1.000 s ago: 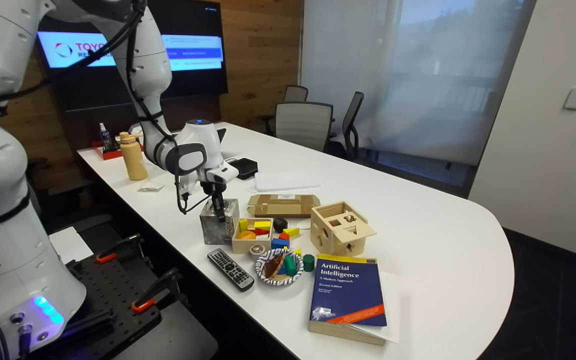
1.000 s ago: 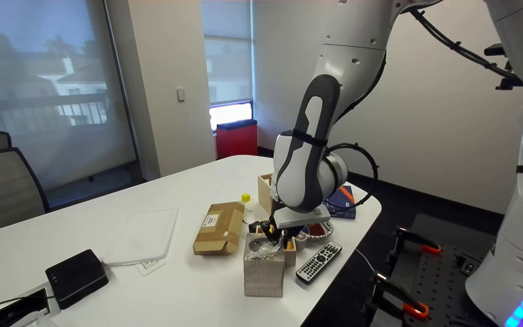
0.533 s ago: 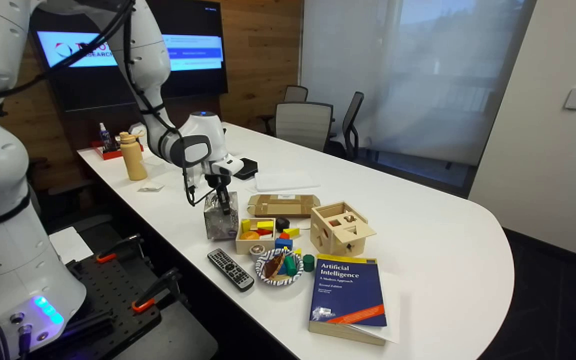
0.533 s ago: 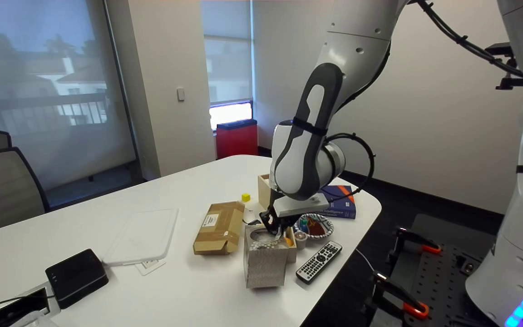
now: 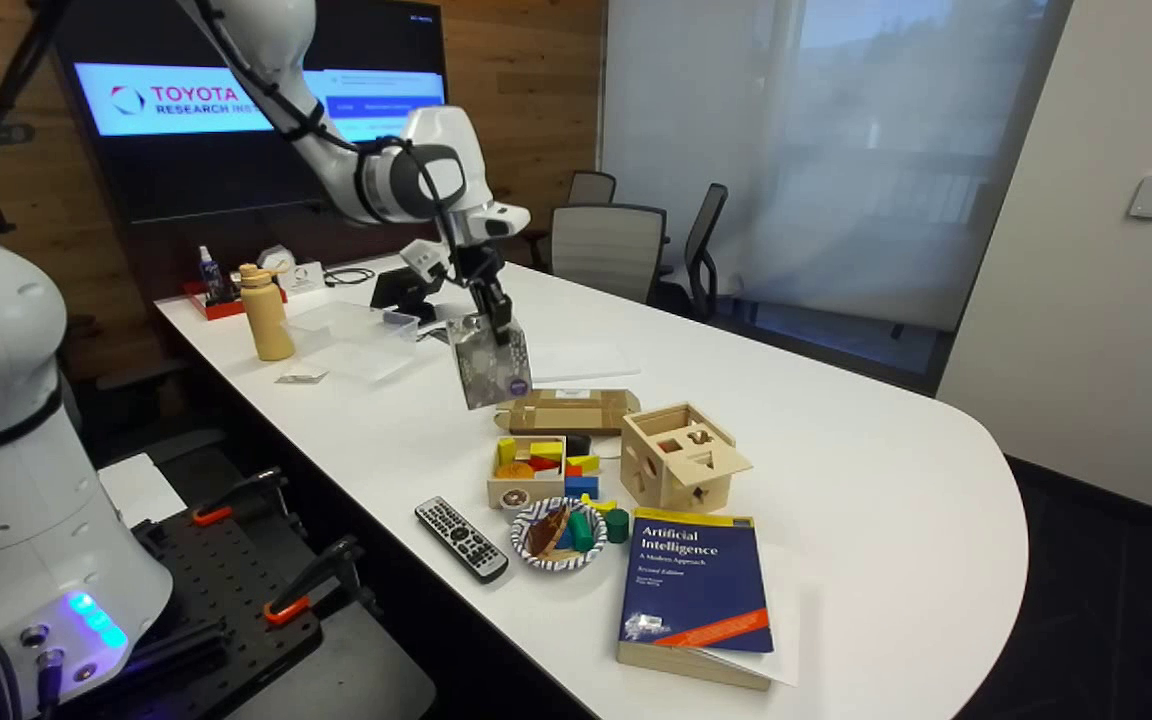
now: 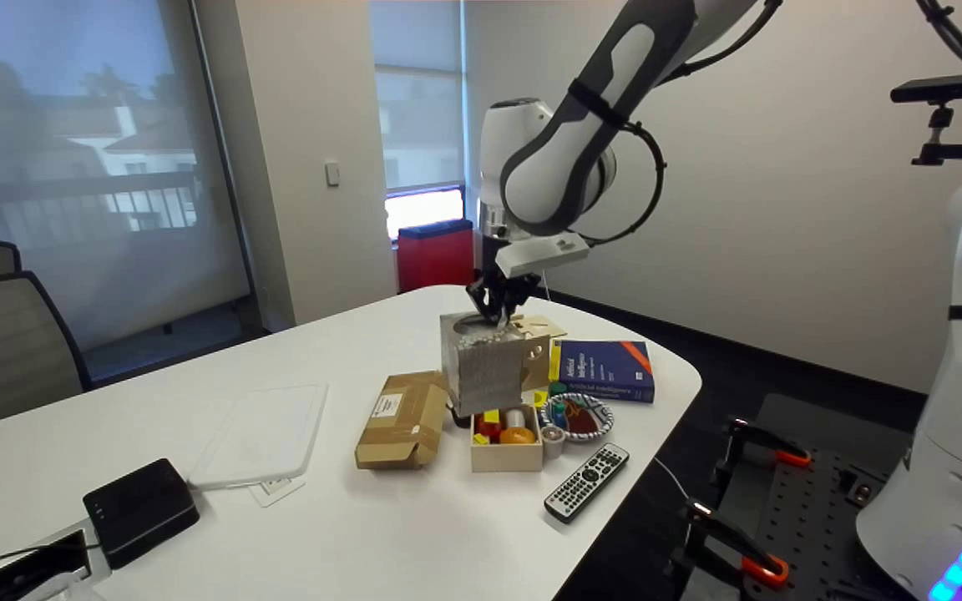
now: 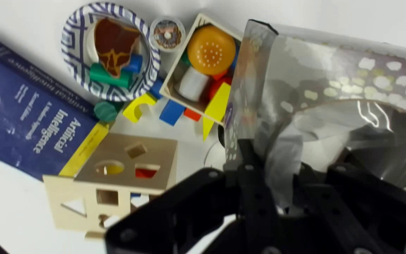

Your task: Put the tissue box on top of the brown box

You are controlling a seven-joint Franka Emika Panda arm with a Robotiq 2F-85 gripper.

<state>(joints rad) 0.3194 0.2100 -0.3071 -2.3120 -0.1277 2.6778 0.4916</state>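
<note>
The tissue box point(image 5: 489, 370) is a grey-white cube with a spotted pattern, held in the air and slightly tilted. It also shows in an exterior view point(image 6: 485, 371) and in the wrist view point(image 7: 330, 70). My gripper point(image 5: 499, 325) is shut on one side wall of it at the top opening; in the wrist view the gripper point(image 7: 277, 165) has one finger outside the wall and one inside the opening, with tissue between. The low flat brown box point(image 5: 568, 412) lies on the table, its end partly covered by the tissue box. It also shows in an exterior view point(image 6: 406, 417), beside the tissue box. It is out of the wrist view.
A small wooden tray of blocks point(image 6: 506, 457) stands near the brown box. A wooden shape-sorter crate point(image 5: 676, 470), a patterned bowl point(image 5: 558, 560), a blue book point(image 5: 696, 580) and a remote point(image 5: 461, 538) lie around. A white lid point(image 6: 264, 434) lies on the brown box's far side from the crate.
My gripper has lifted the tissue box off the table and carried it up and towards the brown box. The tray of blocks has shifted slightly. The brown box has not moved.
</note>
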